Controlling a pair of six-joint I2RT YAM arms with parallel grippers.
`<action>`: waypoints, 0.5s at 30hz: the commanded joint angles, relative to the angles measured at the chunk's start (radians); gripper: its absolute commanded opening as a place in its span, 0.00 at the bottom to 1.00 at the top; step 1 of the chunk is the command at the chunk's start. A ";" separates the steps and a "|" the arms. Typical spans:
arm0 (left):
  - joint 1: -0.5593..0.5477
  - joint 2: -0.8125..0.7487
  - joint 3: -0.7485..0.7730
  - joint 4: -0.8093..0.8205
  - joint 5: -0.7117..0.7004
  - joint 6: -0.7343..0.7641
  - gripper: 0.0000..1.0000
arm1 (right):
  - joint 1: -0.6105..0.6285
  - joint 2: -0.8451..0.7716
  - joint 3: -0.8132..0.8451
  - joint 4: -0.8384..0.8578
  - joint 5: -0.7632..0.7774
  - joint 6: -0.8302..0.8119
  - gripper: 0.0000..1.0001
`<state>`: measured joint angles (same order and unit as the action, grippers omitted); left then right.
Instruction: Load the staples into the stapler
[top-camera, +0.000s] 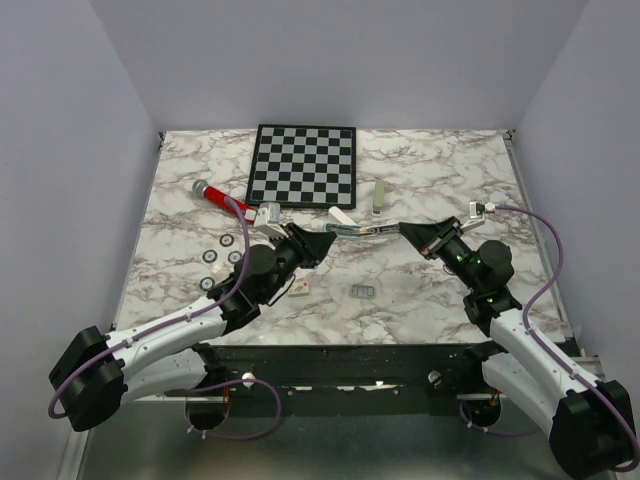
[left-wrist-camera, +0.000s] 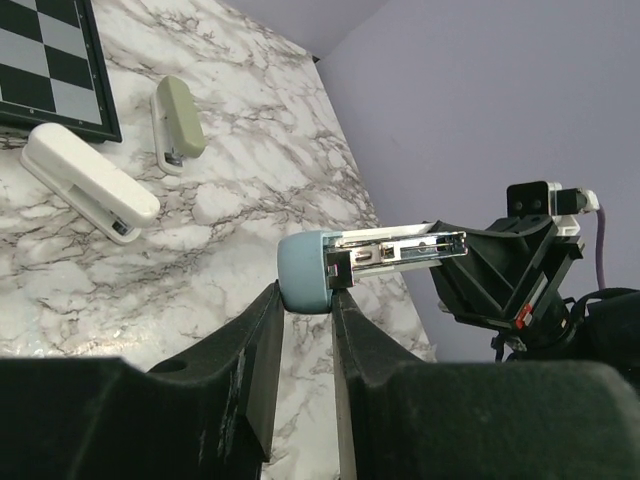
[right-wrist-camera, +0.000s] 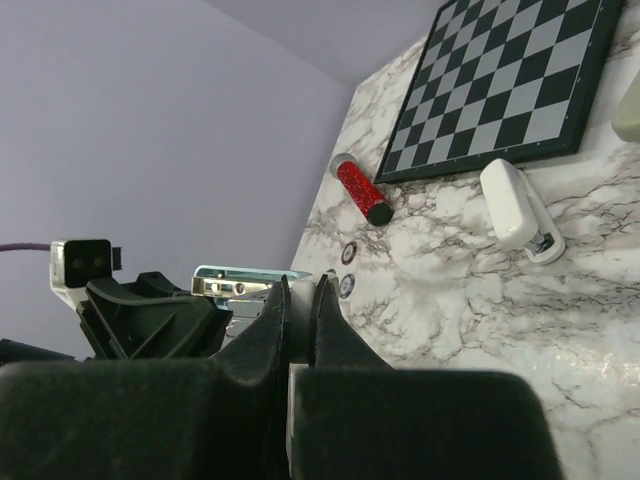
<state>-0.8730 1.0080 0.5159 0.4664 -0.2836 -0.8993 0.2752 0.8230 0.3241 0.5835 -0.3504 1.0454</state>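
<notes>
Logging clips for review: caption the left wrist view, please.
Left fingers and right fingers pinch opposite ends of the blue stapler; white stapler, grey stapler lie on the table.

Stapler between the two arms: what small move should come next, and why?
Probably the right gripper should let go of its end and lower toward the staples, which lie untouched on the table. The stapler is in the air with its metal track exposed, and the left gripper clamps its blue end, so it could likely carry it alone.
</notes>
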 joint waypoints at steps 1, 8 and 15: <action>0.032 0.006 -0.028 -0.097 -0.164 0.063 0.17 | -0.008 -0.028 0.087 0.060 -0.050 -0.022 0.01; 0.031 -0.048 -0.004 0.034 -0.025 0.238 0.45 | -0.007 -0.022 0.119 -0.128 0.022 -0.130 0.01; 0.032 -0.141 -0.028 0.032 0.067 0.293 0.69 | -0.007 -0.030 0.153 -0.260 0.132 -0.150 0.01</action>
<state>-0.8501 0.9234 0.5129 0.4988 -0.2516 -0.6872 0.2749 0.8116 0.4282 0.3935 -0.3016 0.9138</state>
